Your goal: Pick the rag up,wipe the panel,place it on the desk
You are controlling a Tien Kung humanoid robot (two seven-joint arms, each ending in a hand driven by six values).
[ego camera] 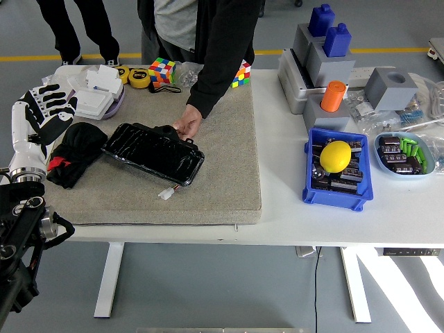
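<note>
Just right of the left robot hand (38,111), fingers spread and empty, lies the rag (73,152).

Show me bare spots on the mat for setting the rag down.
Free: the mat right of the panel, and its front strip. Crowded: the far-left corner, with the rag, left hand and a person's hand.

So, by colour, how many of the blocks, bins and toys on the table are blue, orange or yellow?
Blue: 4, two blocks, bin, oval tray
Orange: 1, cylinder
Yellow: 1, lemon
Total: 6
The multicoloured cubes are left out.
</note>
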